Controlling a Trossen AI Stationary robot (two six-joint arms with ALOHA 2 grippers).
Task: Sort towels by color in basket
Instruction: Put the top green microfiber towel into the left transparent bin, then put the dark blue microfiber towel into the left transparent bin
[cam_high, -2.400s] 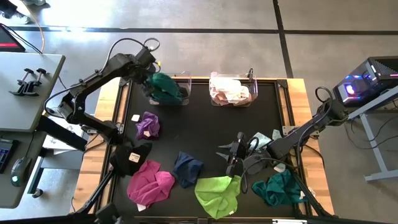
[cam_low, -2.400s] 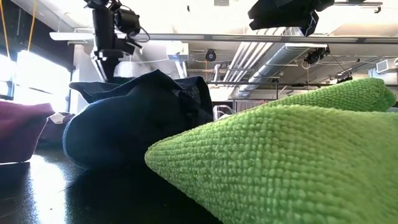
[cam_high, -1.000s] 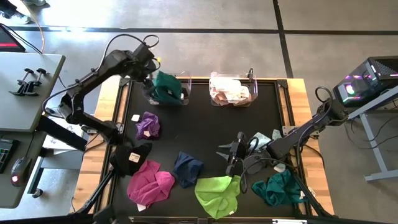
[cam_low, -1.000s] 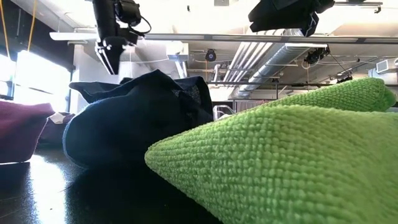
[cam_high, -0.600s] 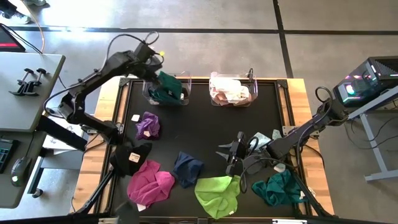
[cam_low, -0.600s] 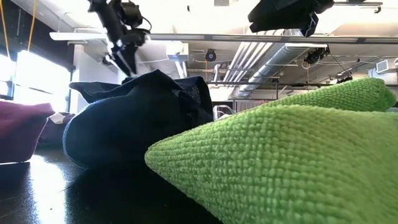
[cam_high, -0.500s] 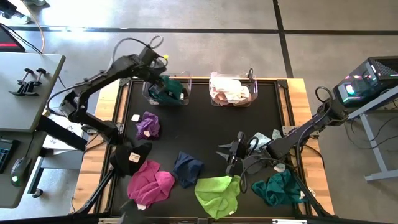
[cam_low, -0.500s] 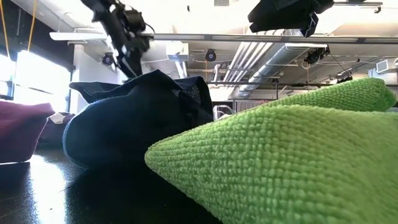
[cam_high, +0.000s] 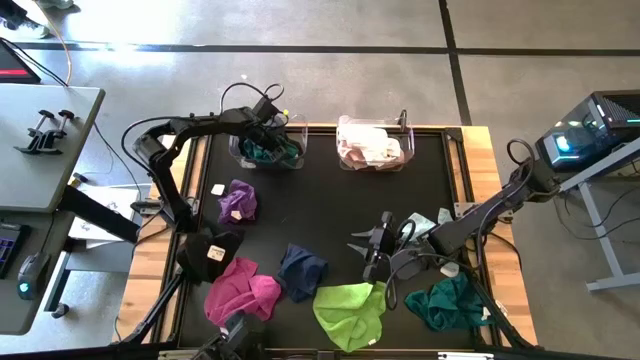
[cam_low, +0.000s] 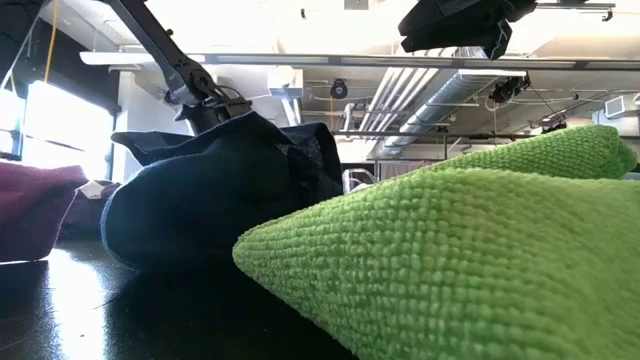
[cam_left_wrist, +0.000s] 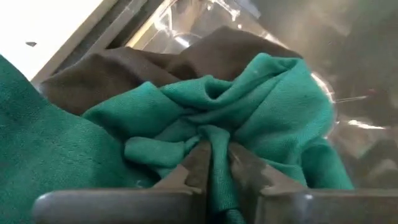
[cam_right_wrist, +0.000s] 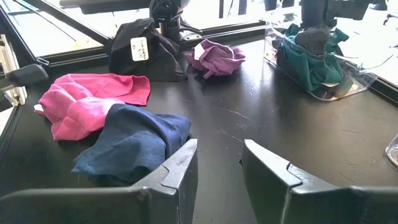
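A teal towel (cam_high: 262, 150) lies bunched in the clear left basket (cam_high: 294, 128) at the table's far edge, on top of a dark cloth (cam_left_wrist: 124, 68). My left gripper (cam_left_wrist: 219, 162) is down inside that basket, shut on the teal towel. My right gripper (cam_high: 372, 250) hovers open over the middle of the table, with nothing between its fingers. Loose on the black tabletop lie purple (cam_high: 238, 202), black (cam_high: 212, 252), magenta (cam_high: 240, 295), navy (cam_high: 303, 270), lime green (cam_high: 350, 310), a second teal (cam_high: 450, 300) and pale mint (cam_high: 425, 225) towels. My left gripper pinches a raised, gathered fold (cam_left_wrist: 217, 140) on top of the teal towel between its two fingers, several layers together. The fingers come from above, slanting down into the basket. The rest of the towel lies slack in the basket on the dark cloth.
A second clear basket (cam_high: 400, 128) at the far edge holds white and pink cloths (cam_high: 368, 143). The table has a raised black rim (cam_high: 485, 180). A bare strip of black tabletop (cam_high: 320, 200) runs between the baskets and the loose towels.
My left gripper has dropped from above the left basket down into it, moving a little toward the table's right edge, and has shut on a fold of the teal towel. The towel now sits lower in the basket.
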